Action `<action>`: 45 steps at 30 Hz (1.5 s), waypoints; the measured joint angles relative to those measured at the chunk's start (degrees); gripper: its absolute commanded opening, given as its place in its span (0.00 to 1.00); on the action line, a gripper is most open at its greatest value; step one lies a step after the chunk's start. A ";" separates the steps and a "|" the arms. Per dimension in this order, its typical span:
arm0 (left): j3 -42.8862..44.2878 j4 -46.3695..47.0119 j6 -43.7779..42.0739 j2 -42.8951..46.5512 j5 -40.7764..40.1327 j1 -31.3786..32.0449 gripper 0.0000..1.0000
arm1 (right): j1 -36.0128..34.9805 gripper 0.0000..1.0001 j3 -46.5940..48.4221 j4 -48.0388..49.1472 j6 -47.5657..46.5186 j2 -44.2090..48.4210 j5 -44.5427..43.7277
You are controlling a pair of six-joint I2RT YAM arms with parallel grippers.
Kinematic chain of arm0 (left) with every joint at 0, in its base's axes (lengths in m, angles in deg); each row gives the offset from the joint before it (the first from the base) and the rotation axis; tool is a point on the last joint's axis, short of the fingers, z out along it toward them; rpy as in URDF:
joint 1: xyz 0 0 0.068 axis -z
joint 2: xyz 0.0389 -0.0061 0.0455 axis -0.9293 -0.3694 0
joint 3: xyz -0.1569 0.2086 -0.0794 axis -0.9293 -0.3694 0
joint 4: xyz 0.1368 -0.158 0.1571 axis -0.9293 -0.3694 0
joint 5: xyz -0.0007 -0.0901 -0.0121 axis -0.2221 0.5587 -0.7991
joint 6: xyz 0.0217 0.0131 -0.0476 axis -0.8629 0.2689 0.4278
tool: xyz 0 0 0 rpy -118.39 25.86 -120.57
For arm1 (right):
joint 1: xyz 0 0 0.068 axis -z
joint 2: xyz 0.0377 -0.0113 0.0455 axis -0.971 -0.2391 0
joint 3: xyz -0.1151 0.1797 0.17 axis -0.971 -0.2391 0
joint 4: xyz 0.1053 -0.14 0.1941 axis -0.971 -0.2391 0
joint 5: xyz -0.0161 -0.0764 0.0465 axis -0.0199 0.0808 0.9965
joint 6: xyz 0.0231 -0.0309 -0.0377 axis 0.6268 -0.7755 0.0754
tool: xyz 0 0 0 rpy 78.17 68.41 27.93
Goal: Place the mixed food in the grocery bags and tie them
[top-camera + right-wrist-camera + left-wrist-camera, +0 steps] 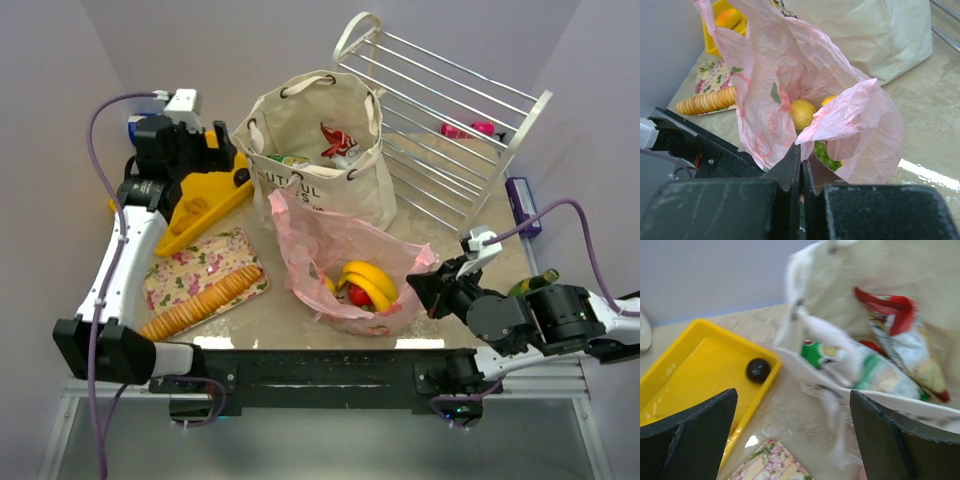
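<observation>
The cream canvas tote (325,160) stands at the back middle, holding a red packet (337,140) and a green-and-white packet (870,370). The pink plastic bag (340,255) lies in front of it with two bananas (370,282), a red fruit (357,296), a lemon (802,114) and green grapes (825,154) inside. My right gripper (802,150) is shut on the pink bag's right edge (840,117). My left gripper (792,440) is open and empty, hanging above the table between the yellow tray (700,375) and the tote.
A white wire rack (450,120) stands at the back right. A floral plate (200,270) with a cracker sleeve (205,298) lies front left. The yellow tray holds a dark round thing (758,370). A green bottle (532,282) lies by the right arm.
</observation>
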 measured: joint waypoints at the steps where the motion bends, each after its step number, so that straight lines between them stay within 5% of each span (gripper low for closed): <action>1: -0.72 0.61 1.70 -1.75 0.37 -3.80 1.00 | 0.00 0.00 0.00 -0.02 0.00 0.24 0.00; 8: -7.45 1.05 7.45 -15.76 -1.49 -15.63 1.00 | 0.00 0.00 0.00 -0.04 0.00 1.60 0.02; 29: -0.24 1.68 7.56 -38.62 -10.56 -17.62 0.89 | 0.00 0.00 0.00 1.25 -0.28 0.79 0.07; 33: 0.15 2.47 7.48 -40.72 -9.70 -17.62 0.79 | 0.00 0.00 0.00 1.33 -0.31 0.79 0.07; 40: 1.27 4.50 6.43 -43.06 -8.83 -17.79 0.34 | 0.00 0.00 0.00 1.38 -0.31 0.37 0.07; 45: 0.81 6.08 6.29 -41.31 -7.65 -17.81 0.27 | 0.00 0.00 0.00 1.57 -0.31 -0.31 0.04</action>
